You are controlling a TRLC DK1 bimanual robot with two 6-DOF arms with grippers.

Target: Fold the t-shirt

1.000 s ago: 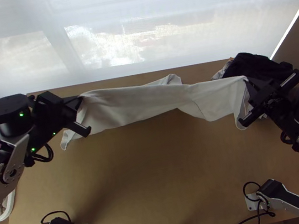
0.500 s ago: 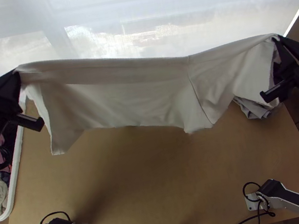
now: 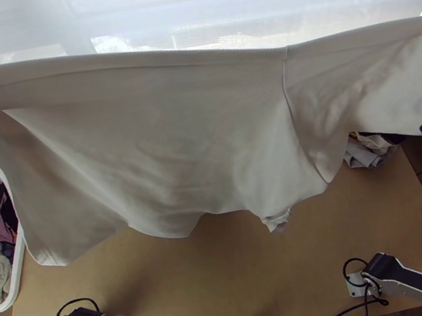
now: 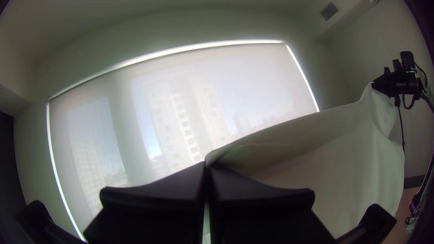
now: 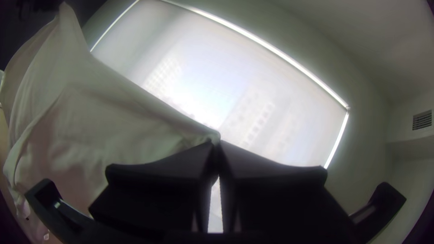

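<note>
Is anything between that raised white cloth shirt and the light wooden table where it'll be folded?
Possibly a crumpled heap of grey and dark cloth at the right side of the table, partly hidden by the shirt. Nothing else visible stands between, though the shirt hides some table.

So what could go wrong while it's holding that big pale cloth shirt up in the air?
The left gripper and right gripper each pinch the pale cloth shirt right at their fingertips, so a corner might slip out. Its lower edge hangs unevenly, so it could land creased on the light wooden table. It might also catch the white plastic basket if lowered too far left.
</note>
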